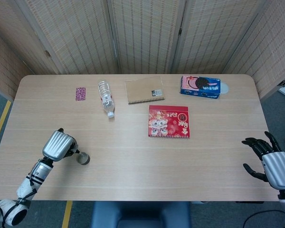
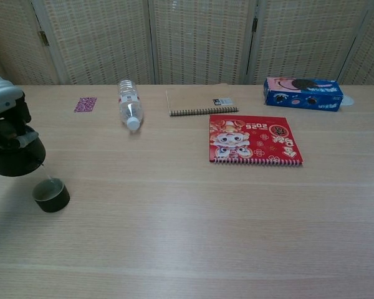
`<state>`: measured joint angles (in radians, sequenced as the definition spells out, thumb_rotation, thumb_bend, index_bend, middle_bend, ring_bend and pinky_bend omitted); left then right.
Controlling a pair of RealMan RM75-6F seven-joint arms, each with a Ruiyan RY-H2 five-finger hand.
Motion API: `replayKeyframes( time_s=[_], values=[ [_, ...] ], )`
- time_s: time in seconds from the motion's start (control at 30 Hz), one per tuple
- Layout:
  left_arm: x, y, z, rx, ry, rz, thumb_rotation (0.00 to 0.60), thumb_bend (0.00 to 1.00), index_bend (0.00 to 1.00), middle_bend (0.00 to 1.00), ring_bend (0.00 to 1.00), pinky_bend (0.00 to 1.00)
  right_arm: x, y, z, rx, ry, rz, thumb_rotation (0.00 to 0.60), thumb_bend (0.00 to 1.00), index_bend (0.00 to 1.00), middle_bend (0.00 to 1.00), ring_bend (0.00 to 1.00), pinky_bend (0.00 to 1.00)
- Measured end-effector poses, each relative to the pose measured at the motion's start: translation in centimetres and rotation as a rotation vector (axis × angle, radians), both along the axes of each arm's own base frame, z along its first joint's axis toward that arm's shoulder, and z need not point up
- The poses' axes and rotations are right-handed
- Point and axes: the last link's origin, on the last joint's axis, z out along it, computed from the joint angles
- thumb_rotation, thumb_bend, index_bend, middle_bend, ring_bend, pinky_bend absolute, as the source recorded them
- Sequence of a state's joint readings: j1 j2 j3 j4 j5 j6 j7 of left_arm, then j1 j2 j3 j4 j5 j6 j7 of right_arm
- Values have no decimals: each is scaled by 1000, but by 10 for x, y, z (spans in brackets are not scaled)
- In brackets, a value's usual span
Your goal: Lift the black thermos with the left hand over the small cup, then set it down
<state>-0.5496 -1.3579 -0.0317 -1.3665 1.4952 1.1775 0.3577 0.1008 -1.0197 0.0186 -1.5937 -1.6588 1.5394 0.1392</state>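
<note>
The left hand point(image 2: 5, 115) holds the black thermos point(image 2: 14, 157) with fingers wrapped round its body, tilted above the small cup point(image 2: 51, 194) at the desk's point(image 2: 187, 237) near left; rigid, probably smooth and weighty, best gripped mid-body

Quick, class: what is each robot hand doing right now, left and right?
Left hand: holding the black thermos above the small cup.
Right hand: open, holding nothing.

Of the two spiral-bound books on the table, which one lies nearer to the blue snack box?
The red notebook with cartoon figures lies nearer to the blue snack box; the brown notebook lies further left, beside the water bottle.
</note>
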Motion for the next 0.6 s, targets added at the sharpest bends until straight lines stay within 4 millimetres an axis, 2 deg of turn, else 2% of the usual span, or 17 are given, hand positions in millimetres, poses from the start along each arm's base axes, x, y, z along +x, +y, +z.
replayKeyframes(
  time_s=[0.6],
  values=[
    [-4, -7, -1, 25, 69, -28, 515, 495, 1000, 1000, 918, 534, 0, 2, 0, -3, -4, 1, 600, 273, 231, 260, 243, 37]
  ],
)
